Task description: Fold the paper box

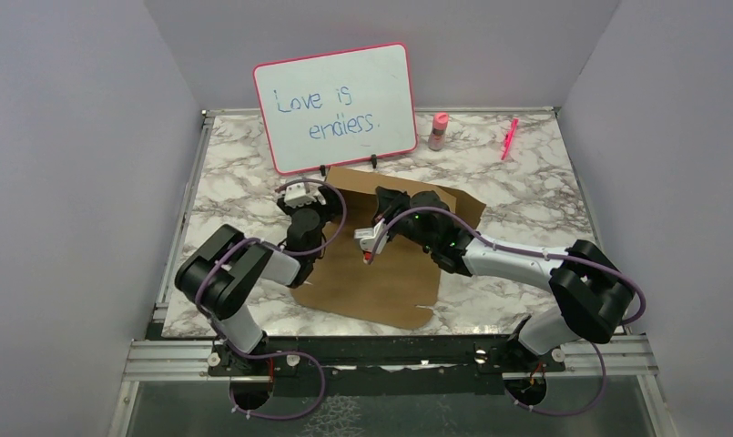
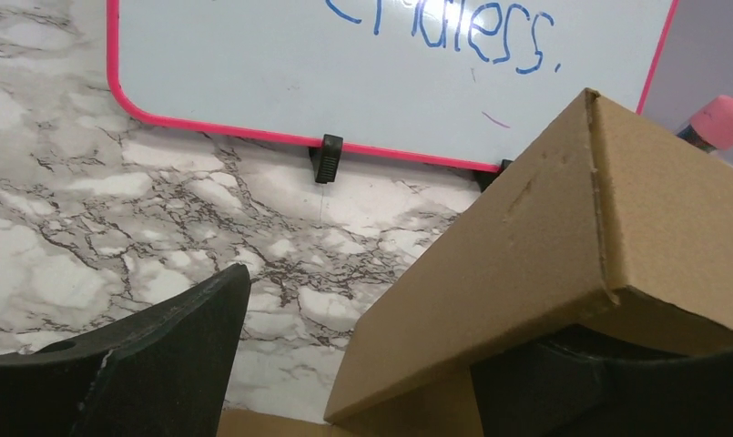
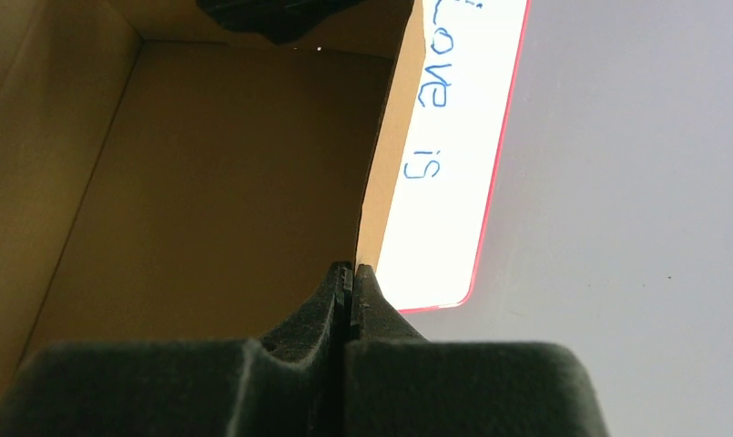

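Observation:
The paper box is brown cardboard lying in the middle of the table, with its far part folded up. My left gripper is at its far-left corner. In the left wrist view the gripper is wide open; one finger stands over the marble and the other sits under a raised folded wall. My right gripper is at the box's far side. In the right wrist view it is shut on the edge of an upright cardboard wall, with the box's inside on its left.
A pink-framed whiteboard stands just behind the box and also shows in the left wrist view. A pink bottle and a pink marker lie at the back right. Grey walls enclose the marble table.

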`<state>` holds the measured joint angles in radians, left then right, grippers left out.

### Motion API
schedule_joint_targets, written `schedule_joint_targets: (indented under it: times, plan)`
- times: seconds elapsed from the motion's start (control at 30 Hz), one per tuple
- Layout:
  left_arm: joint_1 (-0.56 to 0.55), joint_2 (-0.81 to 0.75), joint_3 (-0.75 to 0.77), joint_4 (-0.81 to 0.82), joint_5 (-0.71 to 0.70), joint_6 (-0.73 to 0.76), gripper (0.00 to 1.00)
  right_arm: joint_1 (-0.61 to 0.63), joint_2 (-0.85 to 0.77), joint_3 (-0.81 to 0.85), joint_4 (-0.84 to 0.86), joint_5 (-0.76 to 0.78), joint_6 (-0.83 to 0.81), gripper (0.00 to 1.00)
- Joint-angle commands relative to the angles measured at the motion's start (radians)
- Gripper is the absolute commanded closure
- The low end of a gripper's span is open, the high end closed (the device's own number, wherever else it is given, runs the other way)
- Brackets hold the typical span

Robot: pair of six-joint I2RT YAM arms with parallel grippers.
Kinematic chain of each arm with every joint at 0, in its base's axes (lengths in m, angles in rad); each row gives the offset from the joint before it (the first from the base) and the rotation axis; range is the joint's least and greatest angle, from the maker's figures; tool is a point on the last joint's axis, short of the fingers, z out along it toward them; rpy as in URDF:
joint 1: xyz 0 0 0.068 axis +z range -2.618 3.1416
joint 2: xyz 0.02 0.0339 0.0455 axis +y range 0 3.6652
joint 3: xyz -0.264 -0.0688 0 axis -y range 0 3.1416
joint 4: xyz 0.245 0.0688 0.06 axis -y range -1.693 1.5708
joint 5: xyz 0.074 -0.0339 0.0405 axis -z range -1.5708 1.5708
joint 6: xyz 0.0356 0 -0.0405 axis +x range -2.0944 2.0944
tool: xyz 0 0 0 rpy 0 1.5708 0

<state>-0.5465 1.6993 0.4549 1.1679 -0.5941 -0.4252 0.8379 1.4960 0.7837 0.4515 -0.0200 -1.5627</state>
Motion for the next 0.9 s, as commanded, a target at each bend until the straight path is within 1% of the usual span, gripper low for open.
schedule_joint_targets:
  times: [0.0, 0.13, 0.23, 0.4, 0.5, 0.53, 0.63, 0.7, 0.77, 0.87]
  plan:
    - [0.011, -0.139, -0.044, -0.087, 0.086, -0.006, 0.15, 0.006, 0.004, -0.02, -0.111, -0.008, 0.032, 0.99]
    - [0.011, -0.273, -0.106, -0.191, 0.145, -0.02, 0.13, 0.006, 0.009, -0.015, -0.101, -0.01, 0.034, 0.99]
    - [0.014, -0.418, -0.149, -0.298, 0.152, -0.017, 0.11, 0.006, 0.016, -0.006, -0.098, -0.016, 0.034, 0.99]
    - [0.02, -0.675, -0.189, -0.567, 0.098, -0.054, 0.11, 0.006, 0.035, 0.014, -0.087, -0.017, 0.025, 0.99]
    - [0.042, -0.793, -0.188, -0.682, 0.077, -0.067, 0.11, 0.005, 0.037, 0.02, -0.074, -0.022, 0.044, 0.97]
    - [0.051, -0.819, -0.181, -0.708, 0.065, -0.066, 0.1, 0.006, 0.034, 0.025, -0.073, -0.027, 0.069, 0.95]
    - [0.111, -0.849, -0.157, -0.748, 0.048, -0.091, 0.06, 0.006, 0.025, 0.067, -0.128, -0.036, 0.159, 0.89]
    - [0.173, -0.836, -0.133, -0.752, 0.136, -0.141, 0.06, 0.006, 0.015, 0.094, -0.166, -0.04, 0.216, 0.84]
    - [0.229, -0.802, -0.098, -0.75, 0.233, -0.195, 0.05, 0.006, 0.002, 0.104, -0.185, -0.043, 0.257, 0.78]
    - [0.272, -0.762, -0.031, -0.751, 0.332, -0.234, 0.05, 0.006, -0.024, 0.096, -0.178, -0.036, 0.316, 0.67]
